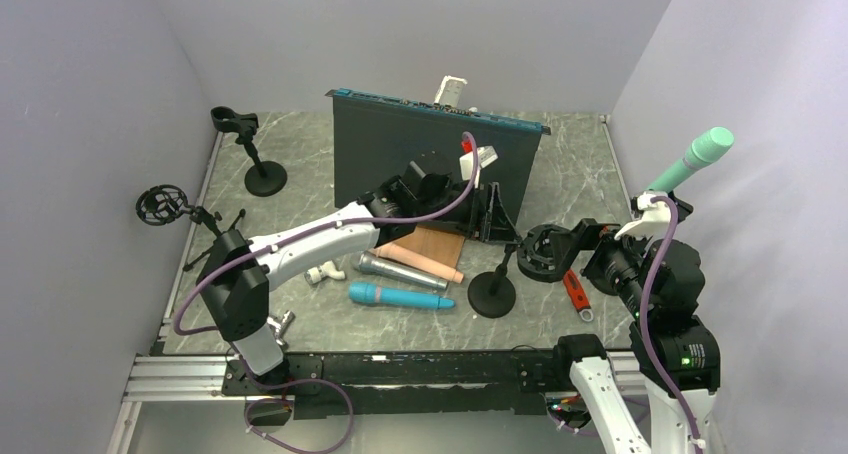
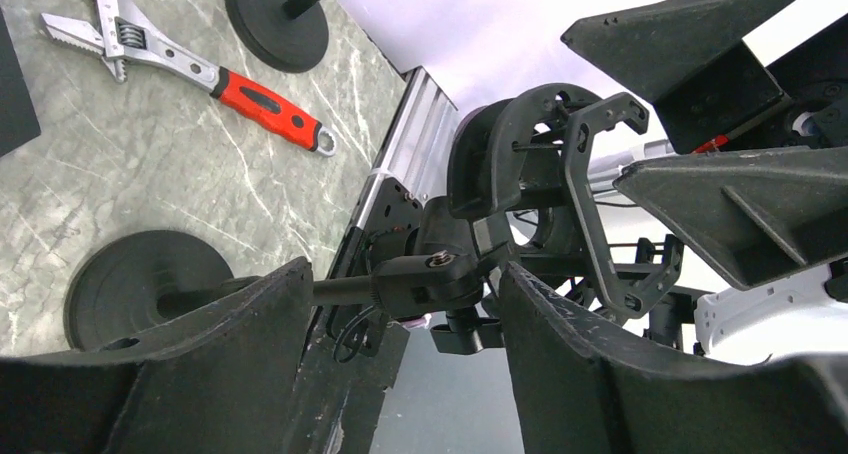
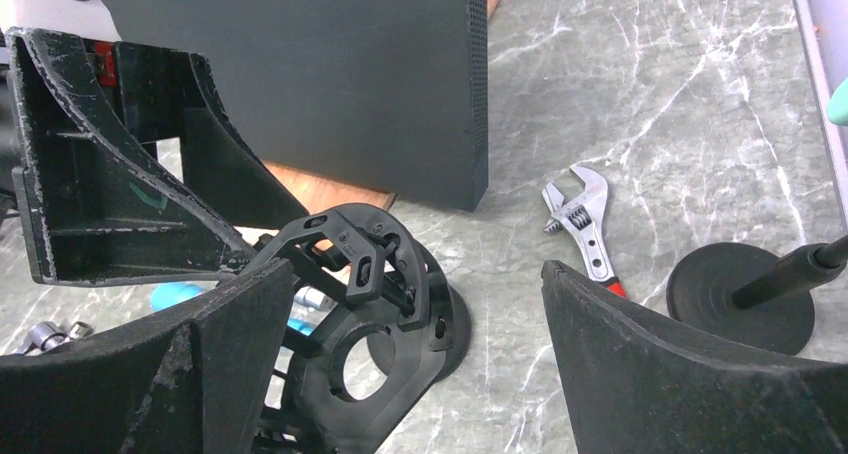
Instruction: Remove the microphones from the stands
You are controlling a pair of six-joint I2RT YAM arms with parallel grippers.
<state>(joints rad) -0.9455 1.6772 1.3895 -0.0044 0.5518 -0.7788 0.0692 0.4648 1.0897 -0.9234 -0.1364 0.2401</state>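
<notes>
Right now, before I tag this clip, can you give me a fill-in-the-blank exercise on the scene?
1. The adjustable wrench has a ___ handle.
2. The shock mount between the fingers of the right pincer holds ___ microphone.
3. The microphone lying nearest the arm bases is ___.
Missing words: red; no; blue.

Pale lilac walls [image 1: 400, 34], grey veined marble tabletop [image 1: 585, 179], aluminium front rail [image 1: 175, 376]

Mint-green microphone [image 1: 700, 159] tilted up on right-hand stand [image 3: 720, 274]
</notes>
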